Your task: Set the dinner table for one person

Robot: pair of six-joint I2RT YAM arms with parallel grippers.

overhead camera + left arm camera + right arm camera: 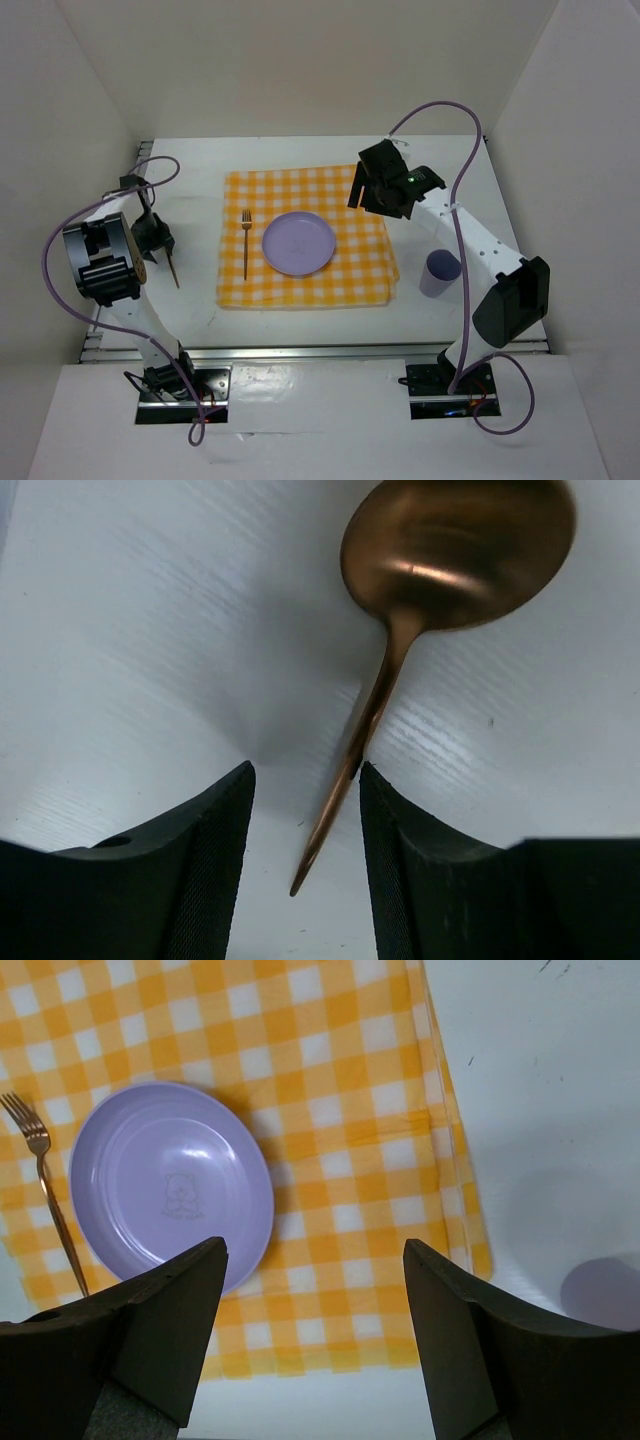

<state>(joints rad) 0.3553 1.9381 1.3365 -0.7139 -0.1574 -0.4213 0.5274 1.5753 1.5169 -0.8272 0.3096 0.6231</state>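
Note:
The white dinner table [190, 180] carries a yellow-and-white checked cloth [360, 280] with a lilac plate [297, 243] in its middle and a copper fork [245, 245] to the plate's left. A copper spoon [173, 267] lies on the bare table left of the cloth. My left gripper [155, 238] is low over it. In the left wrist view the spoon [455, 550] has its handle between the open fingers of the left gripper [305, 780], touching the right one. My right gripper [372, 190] hovers open and empty over the cloth's right part [340, 1160], next to the plate [170, 1185].
A lilac cup [440, 273] stands on the bare table just right of the cloth, under my right arm; it also shows in the right wrist view [605, 1290]. White walls enclose the table. Purple cables loop off both arms.

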